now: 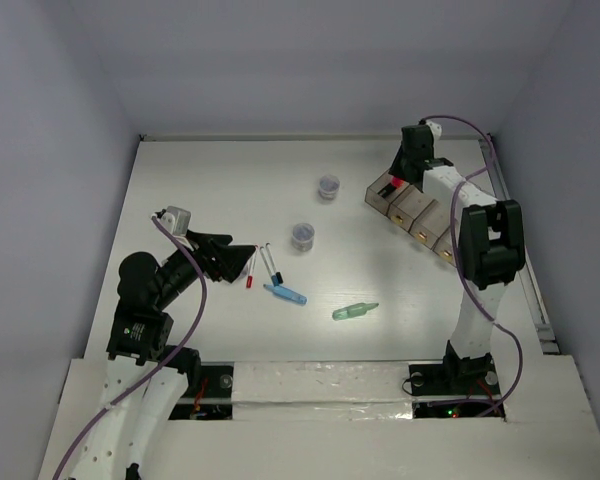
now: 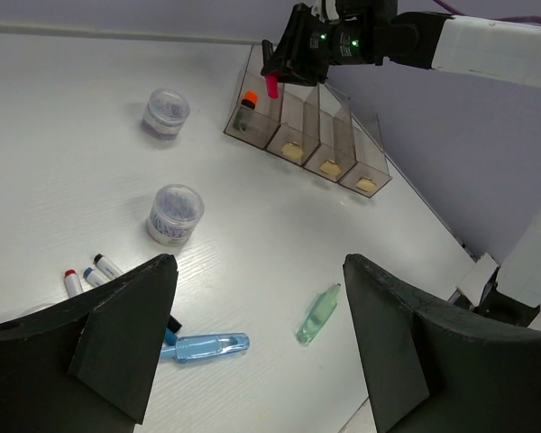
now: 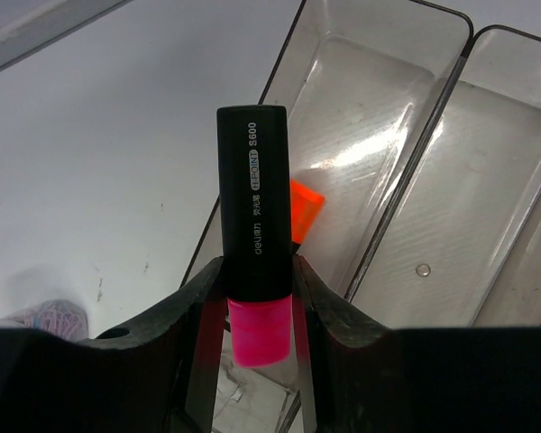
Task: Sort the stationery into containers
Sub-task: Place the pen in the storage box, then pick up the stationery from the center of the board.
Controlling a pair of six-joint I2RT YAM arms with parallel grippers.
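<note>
The right pincer (image 3: pixel 257 290) is closed on the pink-and-black highlighter (image 3: pixel 252 198), clamping it where the black barrel meets the pink end. It hangs above the end bin (image 3: pixel 379 108) of the tray (image 1: pixel 412 208), which sits near the far right corner of the worktop (image 1: pixel 210 180). An orange highlighter (image 3: pixel 305 207) already lies in that bin.

Hazards, as judged from this position:
- The barrel projects over the bin's outer wall. A release here could catch the rim and drop the item onto the worktop.
- It may land across the orange highlighter and sit proud.
- A low descent could push the tray.

Appearance: a short, rigid black body with white lettering and a translucent pink end.

The left pincer (image 2: pixel 260 271) is wide and holds nothing. It hovers toward the near left, above two pens (image 1: pixel 260 266), a blue tube (image 1: pixel 285 294) and a green tube (image 1: pixel 355 311). Two pots (image 1: pixel 302 235) stand mid-worktop.
</note>
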